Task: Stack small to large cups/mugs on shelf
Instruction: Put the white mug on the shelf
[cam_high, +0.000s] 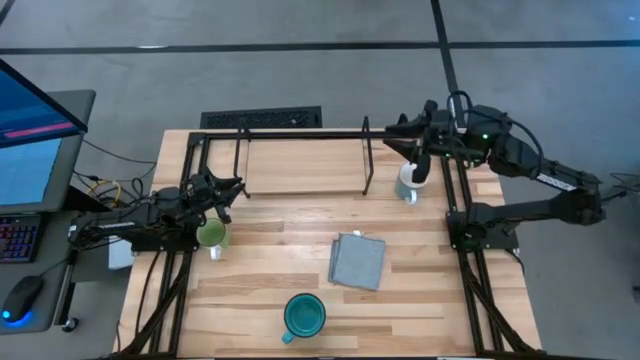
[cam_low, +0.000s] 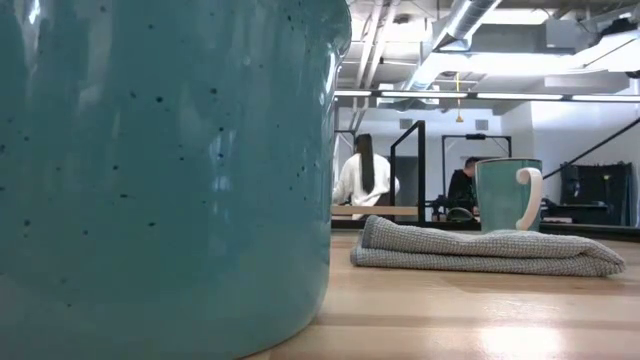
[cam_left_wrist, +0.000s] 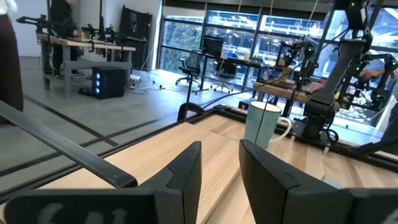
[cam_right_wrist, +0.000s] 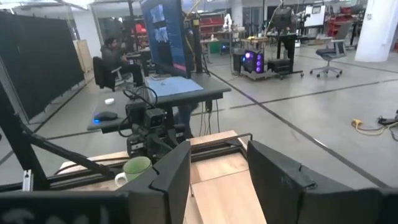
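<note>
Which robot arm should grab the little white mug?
Probably the right. Its pincer hovers beside the white mug, next to the shelf; the left pincer is far off by the green mug.

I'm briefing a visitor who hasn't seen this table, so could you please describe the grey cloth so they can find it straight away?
Start from the wooden table and look right of its middle, in front of the black wire shelf. The grey cloth lies there, folded flat into a square. It is the only soft, flat item; its neighbours are upright mugs, the nearest being the teal mug.
</note>
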